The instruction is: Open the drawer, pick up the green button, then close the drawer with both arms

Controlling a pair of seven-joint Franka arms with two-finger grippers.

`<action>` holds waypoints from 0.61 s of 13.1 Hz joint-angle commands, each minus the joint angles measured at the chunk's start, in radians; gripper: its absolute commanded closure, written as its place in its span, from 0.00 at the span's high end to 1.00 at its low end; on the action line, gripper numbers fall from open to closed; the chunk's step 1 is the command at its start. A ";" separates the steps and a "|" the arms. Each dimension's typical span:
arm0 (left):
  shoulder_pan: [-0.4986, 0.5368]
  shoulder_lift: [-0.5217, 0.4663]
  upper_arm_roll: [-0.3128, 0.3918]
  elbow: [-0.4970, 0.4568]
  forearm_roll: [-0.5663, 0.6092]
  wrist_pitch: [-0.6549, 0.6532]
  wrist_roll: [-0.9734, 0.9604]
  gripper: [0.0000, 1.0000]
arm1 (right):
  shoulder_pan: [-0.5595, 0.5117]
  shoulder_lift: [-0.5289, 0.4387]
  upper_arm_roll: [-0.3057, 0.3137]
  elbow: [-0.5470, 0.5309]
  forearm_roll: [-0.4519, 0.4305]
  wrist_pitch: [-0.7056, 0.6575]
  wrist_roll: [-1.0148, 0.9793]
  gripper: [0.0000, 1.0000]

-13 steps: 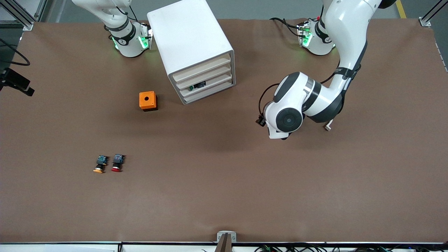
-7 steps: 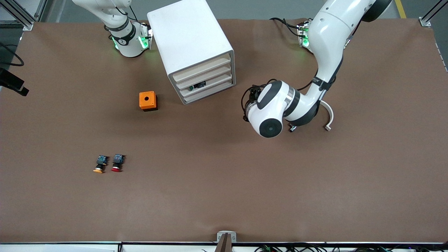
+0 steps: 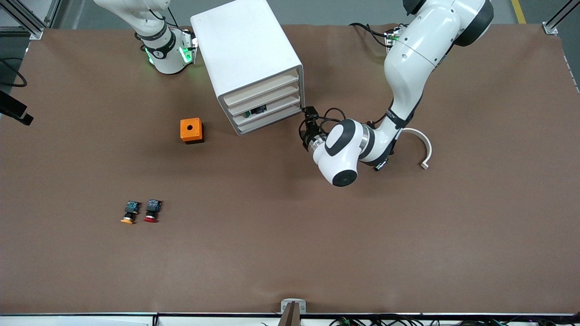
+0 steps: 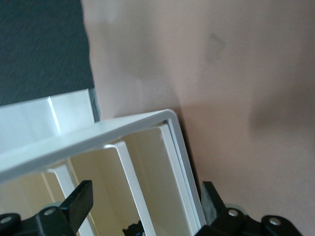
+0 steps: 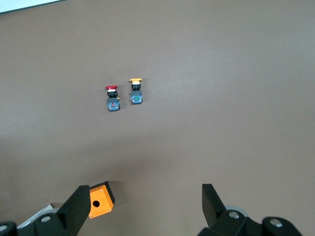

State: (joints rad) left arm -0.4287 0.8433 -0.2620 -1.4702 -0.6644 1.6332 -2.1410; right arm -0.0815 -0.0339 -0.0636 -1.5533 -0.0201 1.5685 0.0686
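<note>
The left gripper point(image 3: 309, 118) is held with its fingers point(image 4: 81, 199) spread and empty, just beside the cabinet point(image 3: 251, 63) at the corner of its front nearest the left arm's end of the table. Over the last second the left arm point(image 3: 408, 68) has been swung in from a spot well apart from the cabinet, and its fingers have narrowed very slightly. From this it is judged that the drawer-opening step is only now being reached; no drawer has yet been pulled out.

The button point(image 3: 257, 110), dark and only partly seen, is lodged inside the third level from the top, between the pale drawer fronts; its green cap cannot be made out.

The right gripper point(image 5: 142, 206) is kept waiting, fingers wide apart, high over the table well away from the cabinet.

An orange box point(image 3: 191, 130) stands near the cabinet toward the right arm's end. Well apart from it, nearer the front camera, lie the yellow button point(image 3: 130, 213) and red button point(image 3: 152, 211). A curved white piece point(image 3: 423, 147) lies by the left arm. Nothing is seen blocking the drawer fronts
</note>
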 commanded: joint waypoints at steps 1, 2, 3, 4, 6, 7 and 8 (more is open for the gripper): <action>-0.005 0.060 0.001 0.028 -0.085 -0.007 -0.158 0.90 | -0.020 0.006 0.018 0.010 0.003 -0.025 0.011 1.00; -0.027 0.063 0.001 0.030 -0.090 -0.007 -0.190 0.87 | -0.018 0.006 0.018 0.010 0.003 -0.036 0.014 1.00; -0.047 0.063 0.001 0.030 -0.090 -0.007 -0.212 0.85 | -0.018 0.006 0.018 0.010 0.003 -0.041 0.042 1.00; -0.054 0.066 0.001 0.030 -0.092 -0.007 -0.233 0.84 | -0.018 0.006 0.019 0.010 0.003 -0.041 0.084 1.00; -0.054 0.080 0.001 0.028 -0.134 -0.012 -0.237 0.75 | -0.017 0.006 0.019 0.009 0.005 -0.051 0.100 1.00; -0.054 0.088 0.000 0.030 -0.154 -0.012 -0.235 0.71 | -0.018 0.006 0.019 0.006 0.005 -0.050 0.100 1.00; -0.061 0.089 0.000 0.028 -0.165 -0.012 -0.234 0.68 | -0.023 0.008 0.018 0.004 0.009 -0.048 0.100 1.00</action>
State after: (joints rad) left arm -0.4846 0.9101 -0.2648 -1.4663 -0.7956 1.6329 -2.3595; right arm -0.0823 -0.0317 -0.0599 -1.5559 -0.0193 1.5301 0.1500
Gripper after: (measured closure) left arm 0.251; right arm 0.000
